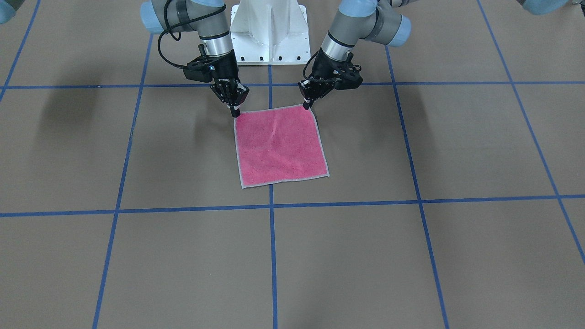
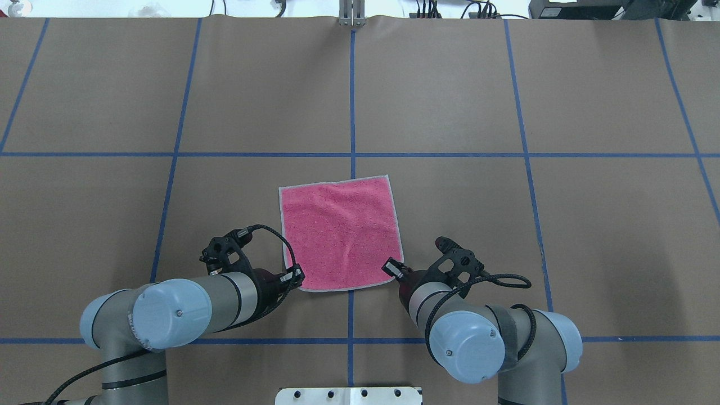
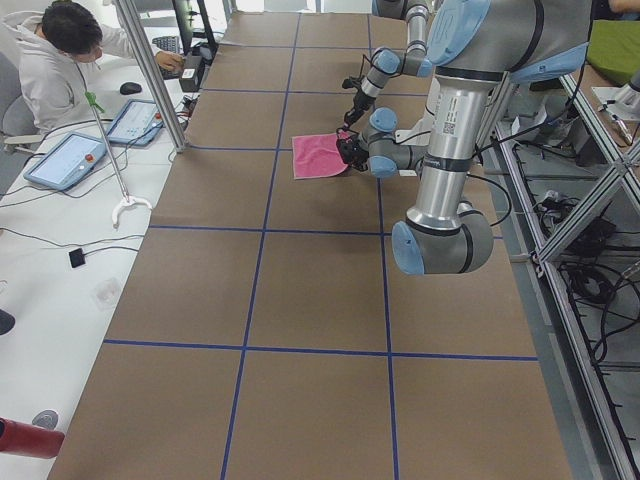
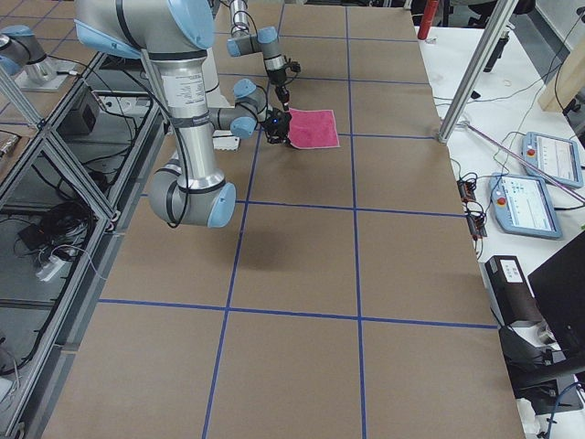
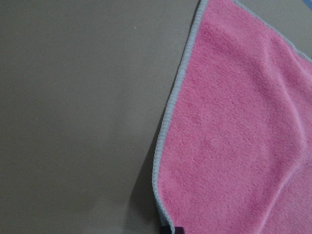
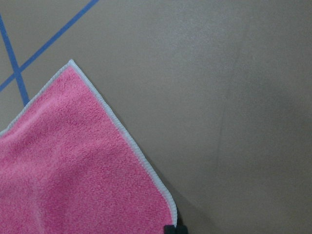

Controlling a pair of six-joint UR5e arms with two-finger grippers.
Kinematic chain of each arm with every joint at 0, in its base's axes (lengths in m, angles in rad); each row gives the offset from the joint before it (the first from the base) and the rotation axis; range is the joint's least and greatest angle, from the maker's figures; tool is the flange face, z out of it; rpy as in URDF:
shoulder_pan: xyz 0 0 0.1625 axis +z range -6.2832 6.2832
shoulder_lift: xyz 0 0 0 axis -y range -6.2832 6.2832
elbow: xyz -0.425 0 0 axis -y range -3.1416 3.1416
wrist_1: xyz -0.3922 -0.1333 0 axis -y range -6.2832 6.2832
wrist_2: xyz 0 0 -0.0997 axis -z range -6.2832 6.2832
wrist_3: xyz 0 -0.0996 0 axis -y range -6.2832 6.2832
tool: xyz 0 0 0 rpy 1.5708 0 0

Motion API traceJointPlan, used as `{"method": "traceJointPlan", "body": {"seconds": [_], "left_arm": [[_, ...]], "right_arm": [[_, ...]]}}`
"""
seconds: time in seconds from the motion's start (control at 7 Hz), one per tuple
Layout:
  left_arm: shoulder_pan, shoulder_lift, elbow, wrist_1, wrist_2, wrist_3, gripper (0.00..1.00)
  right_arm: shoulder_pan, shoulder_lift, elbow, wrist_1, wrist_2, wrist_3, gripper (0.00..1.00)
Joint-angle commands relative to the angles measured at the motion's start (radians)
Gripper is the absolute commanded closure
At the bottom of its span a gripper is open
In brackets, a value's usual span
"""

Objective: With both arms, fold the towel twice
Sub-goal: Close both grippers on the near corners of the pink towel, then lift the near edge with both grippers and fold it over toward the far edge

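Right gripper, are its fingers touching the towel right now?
Touching. In the right wrist view the dark fingers meet the towel at its corner, at the frame's bottom edge, with no gap between them.

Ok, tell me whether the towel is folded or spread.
Spread flat. The towel shows one full pink square, all four grey-edged corners out, no dark side turned over.

Flanking the white pedestal base (image 1: 269, 32), the left arm (image 2: 169, 306) and right arm (image 2: 551, 332) are silver-grey tubes with rounded light blue joint caps. Black cables (image 2: 509, 277) loop at their wrists, by the black left gripper (image 1: 308, 106) and right gripper (image 1: 235, 112). Dark bolts (image 1: 261, 58) dot the base's lower edge.
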Motion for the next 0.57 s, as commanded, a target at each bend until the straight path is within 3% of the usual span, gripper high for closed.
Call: {"method": "traceJointPlan", "body": {"seconds": [0.0,0.14,0.43], "left_arm": [[-0.005,0.008,-0.038,0.001,-0.007,0.010,1.00],[-0.003,0.010,-0.042,0.001,-0.010,0.011,1.00],[-0.032,0.010,-0.056,0.001,-0.058,0.031,1.00]], "right_arm": [[-0.003,-0.021,0.095,-0.042,0.001,-0.009,1.00],[-0.026,-0.021,0.159,-0.109,0.000,-0.007,1.00],[-0.032,-0.021,0.181,-0.135,0.000,-0.007,1.00]]}}
